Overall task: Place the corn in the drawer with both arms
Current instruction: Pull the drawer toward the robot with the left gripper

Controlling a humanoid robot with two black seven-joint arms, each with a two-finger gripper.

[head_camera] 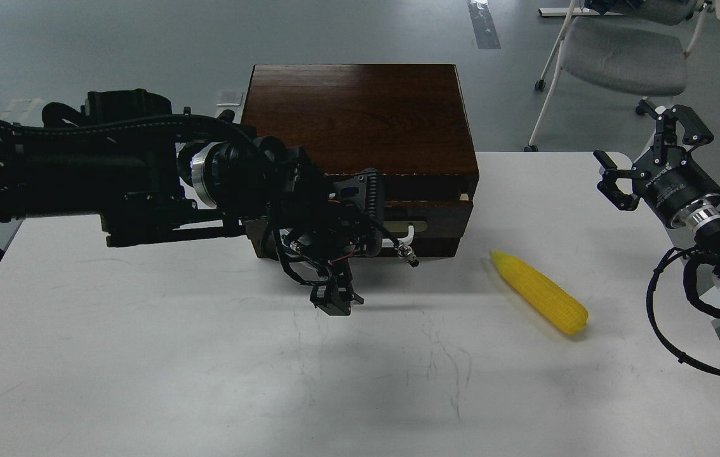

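Step in hand looks like opening the drawer (426, 219), which sits shut or barely cracked in the brown box (360, 114). The left gripper (373, 209) is at the drawer front by the white handle (406, 226), its body hiding most of it; can't tell if its fingers are clamped on it or apart. The corn (541, 292) lies on the table (207, 355) right of the drawer, near but not touching. The right gripper (649, 155) hangs further right, fingers spread, empty. Next: grip handle, pull straight out, then right arm takes corn.
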